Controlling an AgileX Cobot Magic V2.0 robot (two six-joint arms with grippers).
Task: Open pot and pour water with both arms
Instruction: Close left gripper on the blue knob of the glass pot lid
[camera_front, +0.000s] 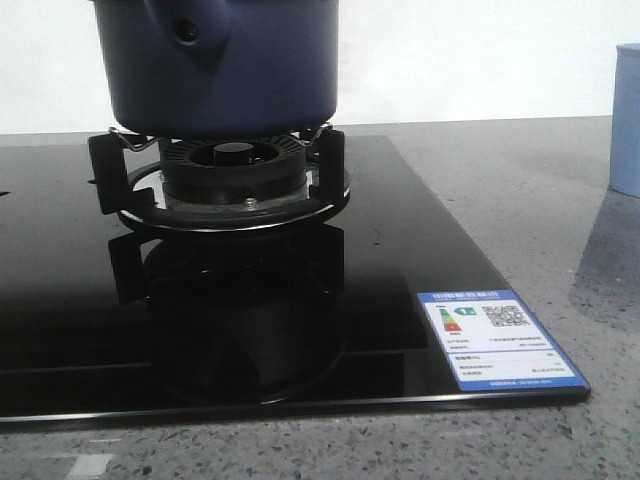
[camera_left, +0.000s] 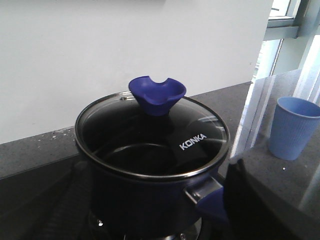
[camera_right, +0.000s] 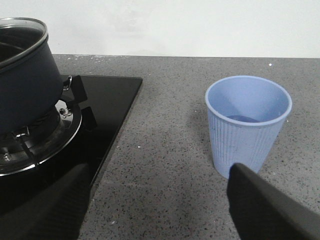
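The dark navy pot sits on the burner grate of a black glass stove. In the left wrist view the pot carries a glass lid marked KONKA with a blue knob, and its handle lug points toward me. My left gripper is open, its dark fingers on either side of the pot's near wall, apart from it. My right gripper is open over bare countertop, between the stove edge and the pale blue ribbed cup. Neither gripper shows in the front view.
The black glass stove has a label sticker at its front right corner. Grey speckled countertop surrounds it, and a white wall runs behind. The cup stands right of the stove; the pot is at the right wrist view's edge.
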